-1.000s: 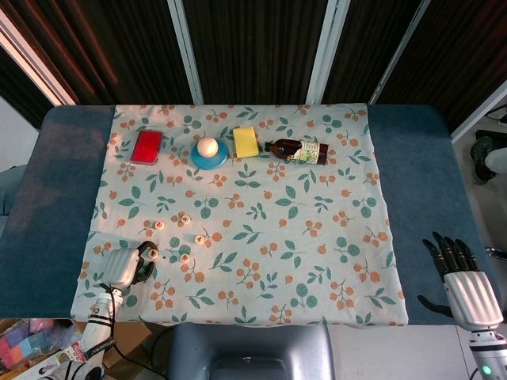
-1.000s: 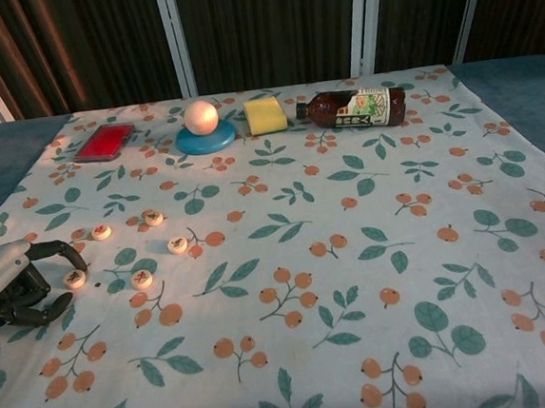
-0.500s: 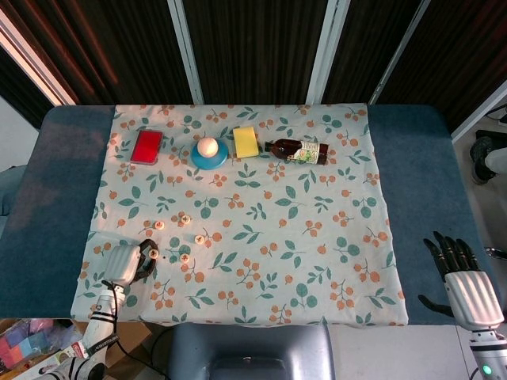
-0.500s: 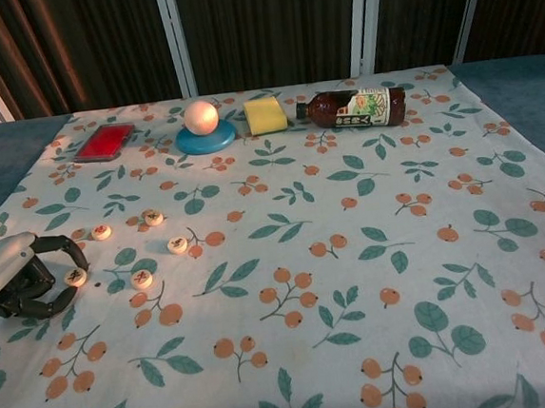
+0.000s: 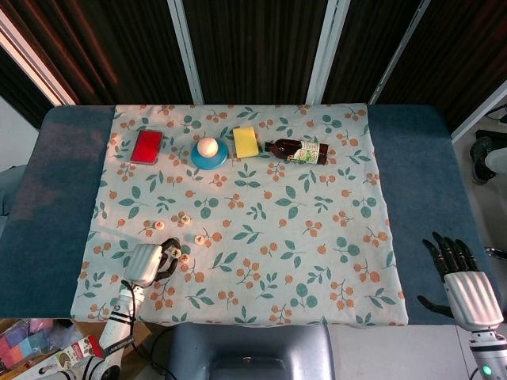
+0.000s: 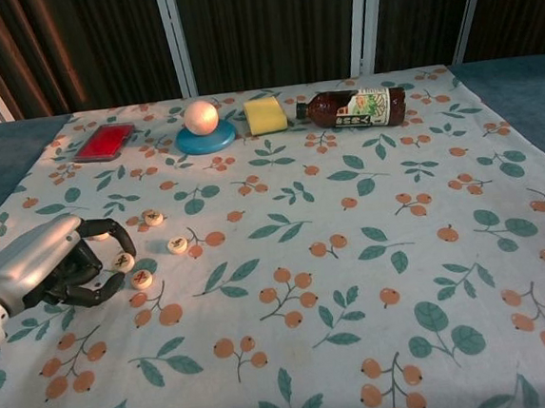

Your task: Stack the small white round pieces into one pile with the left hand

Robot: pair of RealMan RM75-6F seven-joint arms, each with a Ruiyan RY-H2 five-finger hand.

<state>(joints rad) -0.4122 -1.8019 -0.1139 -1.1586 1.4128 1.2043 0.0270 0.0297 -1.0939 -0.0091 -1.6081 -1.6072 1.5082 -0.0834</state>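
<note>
Small white round pieces lie on the floral cloth at the front left. My left hand [image 6: 57, 267] pinches one white piece [image 6: 123, 262] between its fingertips, just above the cloth. A second piece [image 6: 143, 279] lies right beside the held one, a little nearer. Three more pieces [image 6: 153, 217] [image 6: 177, 244] lie farther back. In the head view the left hand [image 5: 149, 264] sits beside a loose piece [image 5: 184, 257], with other pieces [image 5: 159, 225] [image 5: 200, 238] beyond. My right hand [image 5: 466, 286] rests off the cloth at the front right, fingers spread and holding nothing.
Along the back of the cloth [image 5: 317, 237] stand a red flat case [image 5: 147, 146], a blue dish with a white ball [image 5: 209, 151], a yellow block [image 5: 245, 142] and a brown bottle lying on its side [image 5: 299, 150].
My left hand has moved right across the cloth, carrying a white piece from the left edge to beside another piece. The right hand has stayed still.
</note>
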